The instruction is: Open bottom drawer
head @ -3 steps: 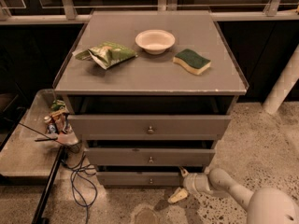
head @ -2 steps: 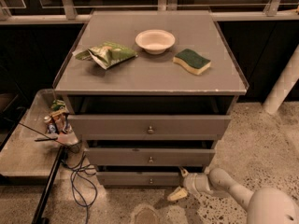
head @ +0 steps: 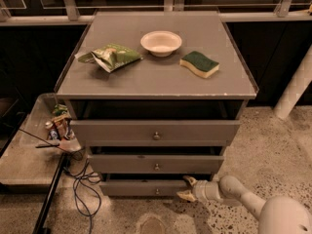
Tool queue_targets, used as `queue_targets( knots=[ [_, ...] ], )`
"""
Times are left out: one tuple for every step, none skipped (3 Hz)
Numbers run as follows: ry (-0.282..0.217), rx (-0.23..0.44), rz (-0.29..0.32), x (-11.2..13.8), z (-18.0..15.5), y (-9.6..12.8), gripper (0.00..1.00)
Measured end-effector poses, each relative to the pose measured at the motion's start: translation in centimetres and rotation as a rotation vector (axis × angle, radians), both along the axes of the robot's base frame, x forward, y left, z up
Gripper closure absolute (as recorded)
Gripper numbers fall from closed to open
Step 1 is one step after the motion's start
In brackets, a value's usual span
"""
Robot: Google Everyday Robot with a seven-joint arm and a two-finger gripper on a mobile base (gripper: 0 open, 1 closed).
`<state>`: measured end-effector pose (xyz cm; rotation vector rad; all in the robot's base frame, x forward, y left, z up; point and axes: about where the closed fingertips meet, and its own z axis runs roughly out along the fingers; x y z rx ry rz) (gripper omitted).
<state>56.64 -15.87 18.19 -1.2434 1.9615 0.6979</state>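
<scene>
Sitting lowest in the stack, lower centre of frame, the bottom drawer (head: 131, 187) shows only a thin grey front with a small knob (head: 157, 191).

Gripper (head: 186, 188) is just right of the knob, low near the floor, fingers spread apart and holding nothing. Judgement: placed level with the front to close on its right edge.

Unclear: whether a fingertip touches the front, and whether the drawer is out at all. Its inside is hidden under the middle drawer (head: 122, 164). The arm (head: 243, 201) is cut off at lower right.

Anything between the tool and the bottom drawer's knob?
Nothing visible. The tool hangs open at the right end of the bottom drawer, with bare panel between it and the knob. The cable lies on the floor left of the drawer.
</scene>
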Motion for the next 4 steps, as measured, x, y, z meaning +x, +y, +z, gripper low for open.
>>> queue_targets(
  knots=[
    [0.0,0.0,0.0,0.0,0.0,0.0,0.84],
    [0.0,0.0,0.0,0.0,0.7,0.0,1.0],
    [0.0,0.0,0.0,0.0,0.8,-0.1,1.0],
    [0.008,0.02,-0.006,-1.5,0.4,-1.0,1.0]
  ],
)
